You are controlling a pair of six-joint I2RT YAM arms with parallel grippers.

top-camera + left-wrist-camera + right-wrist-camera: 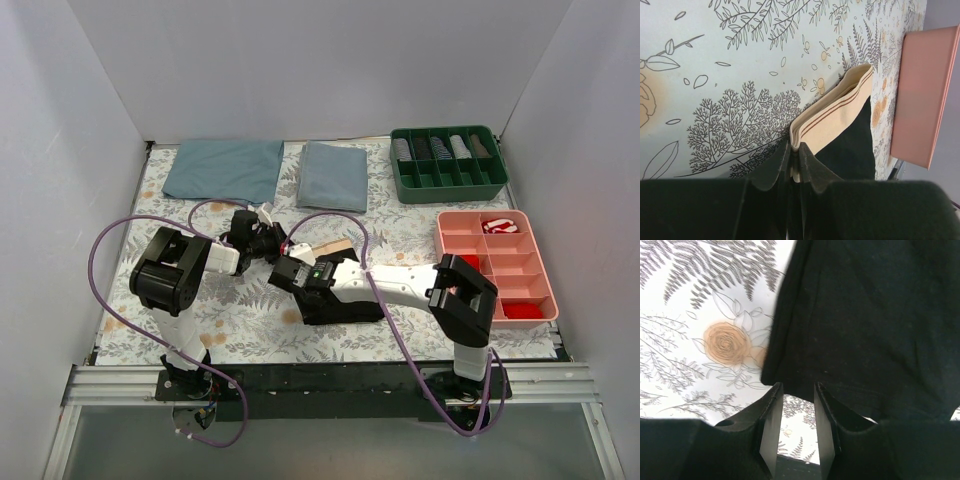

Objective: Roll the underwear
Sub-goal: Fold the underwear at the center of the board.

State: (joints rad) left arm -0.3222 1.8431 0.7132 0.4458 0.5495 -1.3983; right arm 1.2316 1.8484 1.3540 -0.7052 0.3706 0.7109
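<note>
The underwear (pixel 340 298) is black with a beige waistband (pixel 325 248) and lies mostly flat on the floral tablecloth in the middle. In the left wrist view my left gripper (pixel 796 152) is shut on one end of the waistband (pixel 835 112), with black fabric (pixel 850 145) beside it. In the top view my left gripper (pixel 280 243) is at the underwear's far left corner. My right gripper (pixel 292 272) is at its left edge. In the right wrist view its jaws (pixel 796 390) stand slightly apart, with the black fabric's edge (pixel 860 320) just ahead of the tips and nothing between them.
Two blue-grey folded cloths (pixel 225 168) (pixel 335 175) lie at the back. A green tray (pixel 447 165) stands at the back right. A pink tray (pixel 495 265) with small red rolled garments (pixel 505 225) stands on the right, and also shows in the left wrist view (pixel 925 95). White walls enclose the table.
</note>
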